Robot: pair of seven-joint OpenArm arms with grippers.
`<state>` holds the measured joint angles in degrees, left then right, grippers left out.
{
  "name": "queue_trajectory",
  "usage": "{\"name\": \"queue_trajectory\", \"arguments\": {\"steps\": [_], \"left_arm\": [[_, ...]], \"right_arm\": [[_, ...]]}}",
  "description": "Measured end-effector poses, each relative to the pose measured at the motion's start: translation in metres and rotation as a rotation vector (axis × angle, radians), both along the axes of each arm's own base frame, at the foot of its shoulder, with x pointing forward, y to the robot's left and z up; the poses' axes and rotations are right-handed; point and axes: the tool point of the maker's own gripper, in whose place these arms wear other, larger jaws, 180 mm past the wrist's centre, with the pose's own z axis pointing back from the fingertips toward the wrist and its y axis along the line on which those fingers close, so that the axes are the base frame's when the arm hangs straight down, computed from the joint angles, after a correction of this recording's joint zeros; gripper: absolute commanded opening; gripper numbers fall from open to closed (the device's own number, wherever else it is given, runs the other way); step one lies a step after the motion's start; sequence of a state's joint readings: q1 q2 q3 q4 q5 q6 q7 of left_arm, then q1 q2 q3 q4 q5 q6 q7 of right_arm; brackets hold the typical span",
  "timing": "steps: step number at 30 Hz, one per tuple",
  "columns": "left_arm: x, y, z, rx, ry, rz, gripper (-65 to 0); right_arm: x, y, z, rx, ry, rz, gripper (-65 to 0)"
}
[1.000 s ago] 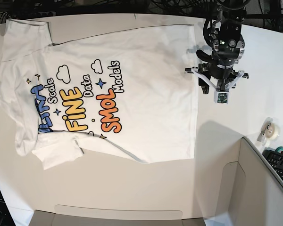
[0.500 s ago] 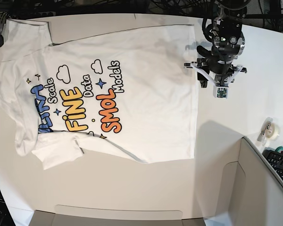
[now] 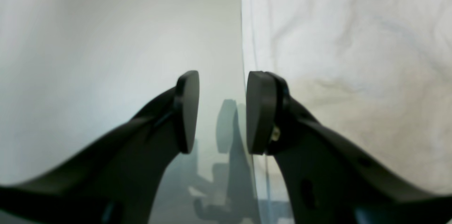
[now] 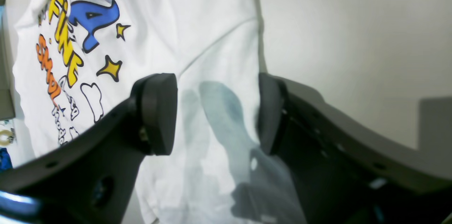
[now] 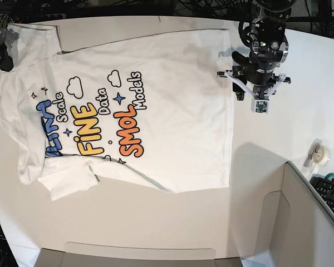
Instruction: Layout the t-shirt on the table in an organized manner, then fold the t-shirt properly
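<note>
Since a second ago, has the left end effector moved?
Yes. In the base view the left end effector has drawn back toward the table's far edge, beside the t-shirt hem.

Black arm [image 5: 263, 44], white bracket, rounded black jaws.

We see the table [image 5: 156, 222] evenly and brightly lit from overhead in the base view, sharp throughout; a soft grey shadow falls beside the grey panel [image 5: 300, 217] at lower right; the far edge drops to dark clutter. In the left wrist view the near fingers [image 3: 187, 111] are blurred and dark, the cloth of the t-shirt [image 3: 353, 58] soft and slightly washed out; faint shadows lie between them. In the right wrist view the print stays fairly crisp while the fingers [image 4: 159, 111] blur; edges bend outward.
</note>
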<state>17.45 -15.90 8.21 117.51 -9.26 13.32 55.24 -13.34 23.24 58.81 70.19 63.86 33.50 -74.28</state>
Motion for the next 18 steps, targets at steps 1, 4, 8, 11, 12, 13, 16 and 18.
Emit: {"name": "queue_trajectory", "arguments": {"steps": [1, 4, 8, 11, 12, 13, 16, 18], "left_arm": [[0.0, 0.0, 0.0, 0.0, 0.001, 0.0, -42.5], [0.0, 0.0, 0.0, -0.001, 0.0, 0.0, -42.5], [-0.001, 0.0, 0.0, 0.0, 0.002, 0.0, -42.5], [0.001, 0.0, 0.001, -0.001, -0.002, 0.0, -42.5], [0.001, 0.0, 0.001, 0.0, -0.003, 0.0, -42.5], [0.001, 0.0, 0.001, 0.0, -0.002, 0.001, -42.6], [0.001, 0.001, -0.001, 0.001, 0.001, 0.003, -42.6], [0.001, 0.001, -0.001, 0.0, 0.001, 0.004, -42.4]], "right_arm": [[0.002, 0.003, -0.001, 0.001, 0.0, 0.01, -30.4], [0.006, 0.011, -0.003, 0.023, -0.026, 0.012, -30.5], [0.004, 0.014, -0.004, 0.03, -0.031, 0.013, -30.5], [0.001, 0.017, -0.006, 0.032, -0.034, 0.014, -30.6], [0.002, 0.019, -0.006, 0.033, -0.032, 0.02, -30.8], [0.001, 0.019, -0.007, 0.032, -0.028, 0.024, -32.1], [-0.002, 0.019, -0.011, 0.009, 0.005, 0.039, -47.1], [-0.006, 0.018, -0.016, -0.007, 0.037, 0.042, -62.3]]}}
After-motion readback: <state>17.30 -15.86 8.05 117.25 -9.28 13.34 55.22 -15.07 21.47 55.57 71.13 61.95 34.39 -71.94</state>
